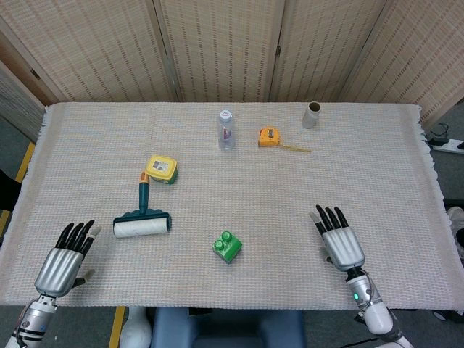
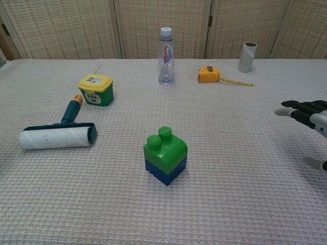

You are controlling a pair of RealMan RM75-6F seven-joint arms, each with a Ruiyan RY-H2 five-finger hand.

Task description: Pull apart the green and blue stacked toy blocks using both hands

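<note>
Tablecloth (image 1: 239,196) beneath seemingly flat, splayed robot hands

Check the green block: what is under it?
The green block sits stacked on the blue block, plain in the chest view. The head view shows only green; blue is covered. Their joining faces are hidden.

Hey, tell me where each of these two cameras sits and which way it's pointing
Head view: high up, looking steeply down at the table; both the left hand and the right hand show, open.
Chest view: low, looking forward and slanting down across the table toward the screens; only the right hand's fingers show.
Shared: stacked blocks, lint roller, bottle, tape measure.
</note>
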